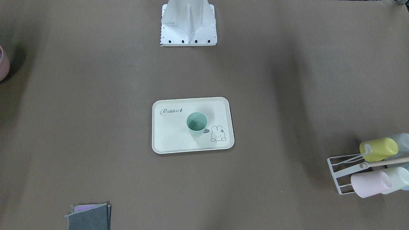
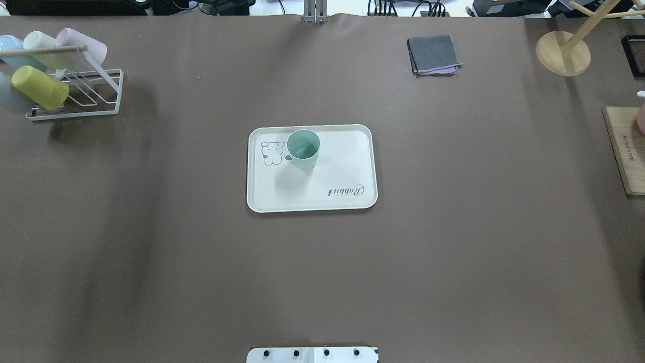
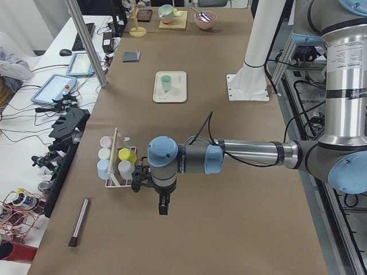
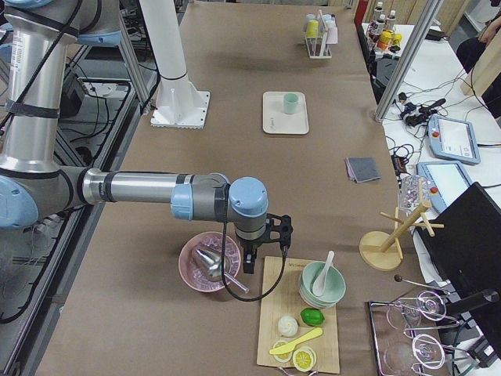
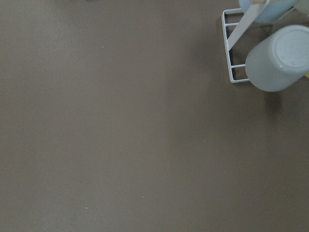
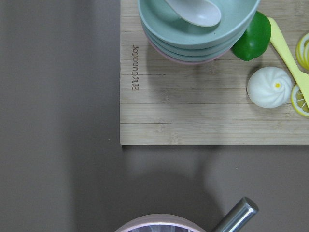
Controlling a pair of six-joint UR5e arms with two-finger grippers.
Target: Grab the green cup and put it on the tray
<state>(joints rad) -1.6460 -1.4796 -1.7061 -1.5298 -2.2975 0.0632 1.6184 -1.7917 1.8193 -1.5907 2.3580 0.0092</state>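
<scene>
The green cup (image 2: 303, 148) stands upright on the cream "Rabbit" tray (image 2: 342, 171) at the table's middle, next to the bunny drawing; it also shows in the front view (image 1: 197, 123) on the tray (image 1: 172, 140). Neither gripper is near it. My left gripper (image 3: 163, 205) hangs over bare table by the cup rack, seen only in the left side view. My right gripper (image 4: 264, 257) hangs by the pink bowl and wooden board, seen only in the right side view. I cannot tell whether either is open or shut. No fingers show in the wrist views.
A white wire rack (image 2: 95, 96) with several cups lies at the far left. A folded grey cloth (image 2: 433, 54) and a wooden stand (image 2: 563, 53) are at the back right. A wooden board (image 6: 203, 111) with stacked bowls and a pink bowl (image 4: 210, 262) sit at the right end.
</scene>
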